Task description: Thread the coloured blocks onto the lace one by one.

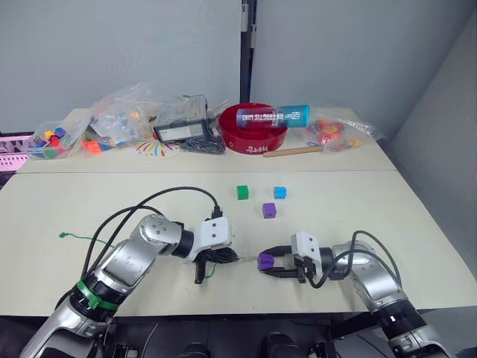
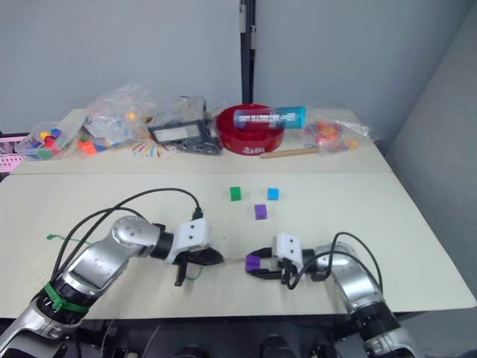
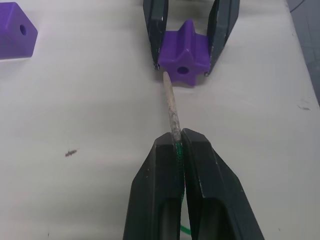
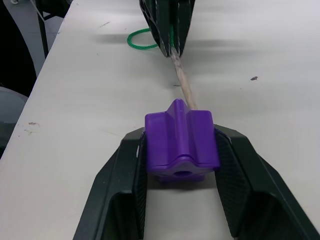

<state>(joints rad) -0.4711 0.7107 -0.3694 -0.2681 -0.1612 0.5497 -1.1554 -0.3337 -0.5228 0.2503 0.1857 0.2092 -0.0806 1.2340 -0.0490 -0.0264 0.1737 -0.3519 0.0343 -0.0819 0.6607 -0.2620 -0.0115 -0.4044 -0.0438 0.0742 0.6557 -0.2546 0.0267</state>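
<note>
We find the left gripper pressed together on the lace, pinching it where the green cord meets its stiff pale tip. The right gripper is clamped on a purple block, held low over the near part of the table, between the two arms.

In the left wrist view the tip ends touching the block's face just beside the hole, not in it. In our judgement the step in hand is the first insertion. To do it well, the tip needs a small sideways correction toward the hole, then a straight push along the bore, with the block kept square and steady.

The held block is glossy purple with ridged, star-like sides and a round hole through its middle. The cord trails back across the table toward the robot's left. Three more blocks lie loose farther out: a dark green block, a blue block and a second purple block.
</note>
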